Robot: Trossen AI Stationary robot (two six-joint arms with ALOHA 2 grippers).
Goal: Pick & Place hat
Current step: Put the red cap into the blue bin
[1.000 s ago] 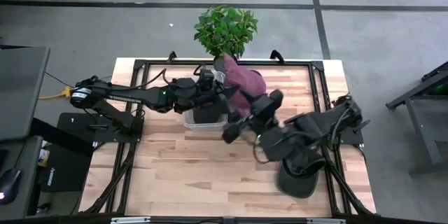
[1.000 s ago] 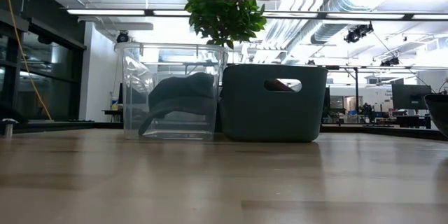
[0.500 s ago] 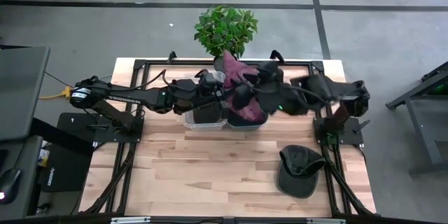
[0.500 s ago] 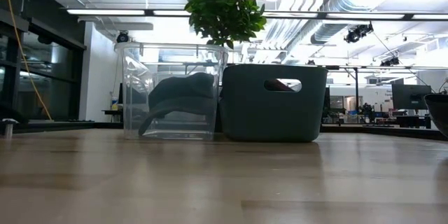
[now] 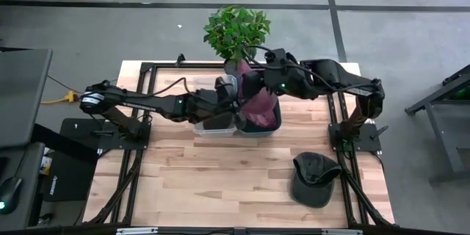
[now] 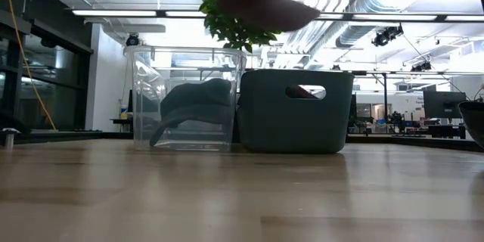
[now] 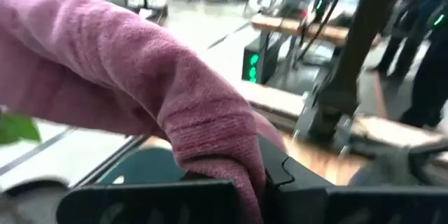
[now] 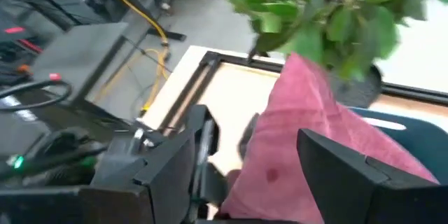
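Your left gripper [image 5: 229,97] has its jaws clamped on the pink hat [image 5: 258,105], holding it above the dark bin [image 6: 296,110]. Your right gripper [image 5: 250,84] hovers beside it, jaws apart around the hat.

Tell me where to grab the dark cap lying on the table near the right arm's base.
Come straight down from above: the cap lies flat on the table. Pinch the creased, raised part at its far end; the smooth, rounded near end probably gives the fingers no edge to close on. Which end is the brim I cannot tell.
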